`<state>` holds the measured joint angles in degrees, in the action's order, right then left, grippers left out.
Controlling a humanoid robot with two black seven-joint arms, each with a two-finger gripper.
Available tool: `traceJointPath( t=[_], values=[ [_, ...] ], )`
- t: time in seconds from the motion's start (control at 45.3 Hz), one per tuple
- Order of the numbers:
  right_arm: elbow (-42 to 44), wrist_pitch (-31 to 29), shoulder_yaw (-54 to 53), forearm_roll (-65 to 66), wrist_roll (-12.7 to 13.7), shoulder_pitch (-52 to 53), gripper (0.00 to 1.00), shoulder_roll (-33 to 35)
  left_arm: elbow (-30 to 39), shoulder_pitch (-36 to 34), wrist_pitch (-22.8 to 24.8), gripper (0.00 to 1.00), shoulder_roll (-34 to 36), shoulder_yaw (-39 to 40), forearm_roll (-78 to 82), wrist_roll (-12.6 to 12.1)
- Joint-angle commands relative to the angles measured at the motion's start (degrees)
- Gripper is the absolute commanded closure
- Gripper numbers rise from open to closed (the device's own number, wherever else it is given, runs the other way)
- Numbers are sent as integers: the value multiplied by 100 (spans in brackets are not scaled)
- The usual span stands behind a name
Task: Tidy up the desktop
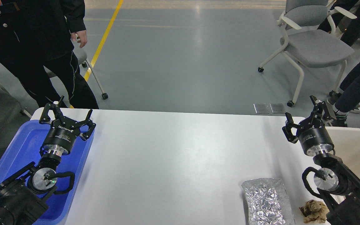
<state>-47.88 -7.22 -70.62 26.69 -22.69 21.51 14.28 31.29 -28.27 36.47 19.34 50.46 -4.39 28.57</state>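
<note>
Over the desktop (173, 156), both grippers' fingers (47, 112) spread wide, empty.

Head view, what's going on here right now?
A two-armed robot is at a white desktop, holding nothing. The left claw hangs open above a blue tray; the right claw is open beside a beige bin. A crinkled silver foil packet and a crumpled brown wad lie untouched near the right arm. People stand behind.

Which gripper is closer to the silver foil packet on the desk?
Right. The right gripper hovers up and to the right of the foil packet, while the left gripper is across the desktop, over the blue tray.
</note>
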Motion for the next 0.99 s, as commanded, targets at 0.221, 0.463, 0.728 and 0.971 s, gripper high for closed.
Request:
traceJointPath(
  t=[0.221,0.463,0.728,0.971],
  values=[
    [-1390,151,48,-6,1144,-86,0,830,0,-3,0,0,0,8,0,0],
    [-2322,-24,75,47,1856,-455,0,1621,0,6,-18,0,0,8,9,0],
    [-2893,-376,690,1127,1821,-490,0,2447,0,-3,0,0,0,-1,9,0],
    [-3666,-464,1304,1910,1821,-552,0,3158,0,-3,0,0,0,-1,9,0]
  ],
)
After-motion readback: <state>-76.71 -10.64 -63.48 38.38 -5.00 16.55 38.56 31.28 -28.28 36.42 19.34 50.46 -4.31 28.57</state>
